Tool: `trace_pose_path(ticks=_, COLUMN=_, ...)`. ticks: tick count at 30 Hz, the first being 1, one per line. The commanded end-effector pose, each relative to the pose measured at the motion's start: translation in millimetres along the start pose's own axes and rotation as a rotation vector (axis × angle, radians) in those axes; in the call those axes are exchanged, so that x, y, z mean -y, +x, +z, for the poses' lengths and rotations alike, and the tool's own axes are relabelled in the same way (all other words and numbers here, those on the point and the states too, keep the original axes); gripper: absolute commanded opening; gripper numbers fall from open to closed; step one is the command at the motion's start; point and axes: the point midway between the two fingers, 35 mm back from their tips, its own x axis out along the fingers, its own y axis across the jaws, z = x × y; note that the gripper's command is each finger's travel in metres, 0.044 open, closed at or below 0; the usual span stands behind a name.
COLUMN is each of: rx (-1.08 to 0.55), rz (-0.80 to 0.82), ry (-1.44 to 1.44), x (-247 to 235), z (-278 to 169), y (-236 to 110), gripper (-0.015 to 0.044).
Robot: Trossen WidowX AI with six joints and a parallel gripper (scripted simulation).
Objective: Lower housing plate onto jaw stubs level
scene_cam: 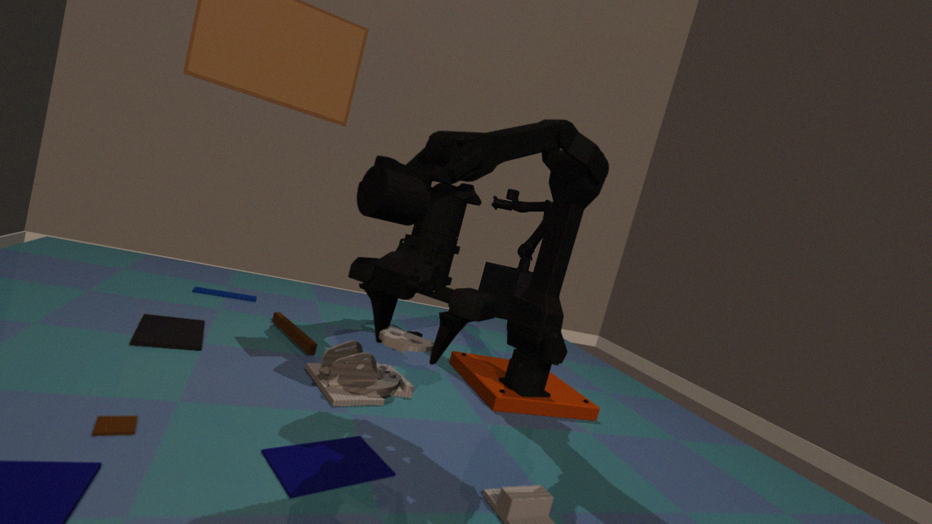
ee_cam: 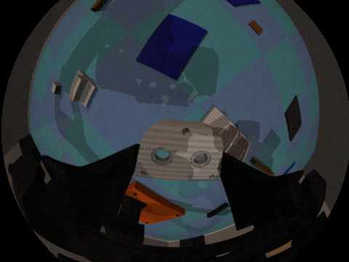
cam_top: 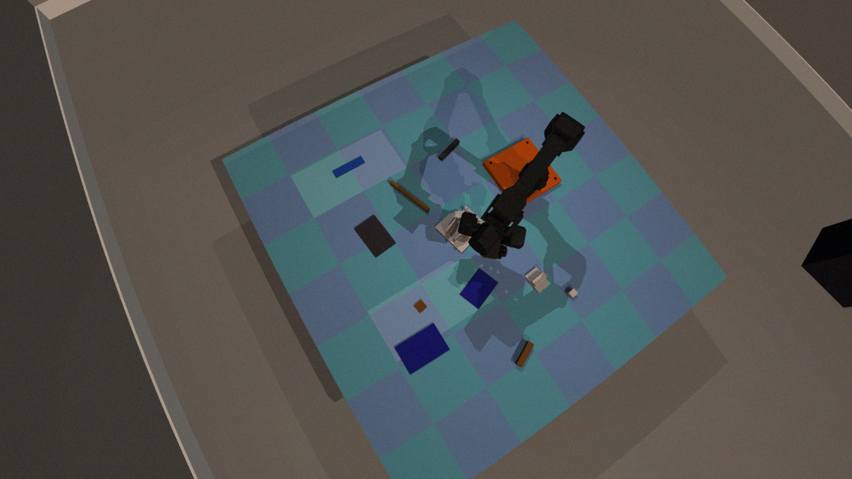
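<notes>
My gripper [scene_cam: 405, 350] [ee_cam: 179, 151] is shut on the pale housing plate [scene_cam: 398, 338] [ee_cam: 178, 140], held by its two ends with its two ringed holes showing. The plate hangs above the floor, slightly tilted in the exterior view. The pale base with the jaws [cam_top: 448, 228] [scene_cam: 354, 374] [ee_cam: 215, 114] lies on the floor, with two curved upright pieces on it. In the exterior view the plate is up and to the right of it. In the wrist view the plate covers part of the base. The stubs cannot be made out clearly.
A brown stick [cam_top: 409, 196] [scene_cam: 294, 333] lies beside the jaw base. A blue sheet [cam_top: 478, 288] [scene_cam: 325, 466] [ee_cam: 171, 45], a pale stepped block [cam_top: 537, 279] [scene_cam: 526, 503] [ee_cam: 83, 89] and a small pale cube [cam_top: 572, 293] lie around. The arm stands on an orange base [cam_top: 506, 160] [scene_cam: 547, 407].
</notes>
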Motion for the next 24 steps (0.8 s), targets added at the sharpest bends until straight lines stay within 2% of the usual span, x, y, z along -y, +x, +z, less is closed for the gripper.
trace_pose_path(ticks=1, rx=0.002, rz=-0.006, ry=0.065, x=10, z=-9, y=-1, gripper=0.0351)
trace_pose_path(ticks=24, rx=-0.002, rz=-0.012, ry=0.439, x=58, z=-67, y=1, gripper=0.0351)
